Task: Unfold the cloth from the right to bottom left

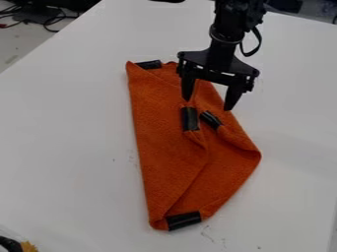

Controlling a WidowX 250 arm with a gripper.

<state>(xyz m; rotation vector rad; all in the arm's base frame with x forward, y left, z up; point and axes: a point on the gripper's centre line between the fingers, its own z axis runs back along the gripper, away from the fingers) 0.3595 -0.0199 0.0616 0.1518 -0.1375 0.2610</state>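
My gripper (207,101) hangs over the upper right part of the orange cloth (164,133), its two fingers spread apart with nothing held between them. The cloth lies folded on the white table, long and narrow from top to bottom, with a bulge at the right. Black tape marks its corners: one at the top left, one at the bottom, and two close together near the middle, just below the fingertips. Folded layers overlap along the right side. Whether the fingertips touch the cloth, I cannot tell.
The white table (72,147) spreads around the cloth on all sides. Dark cables (49,22) lie beyond its edge at the upper left. A black and yellow object (19,246) shows at the bottom left corner.
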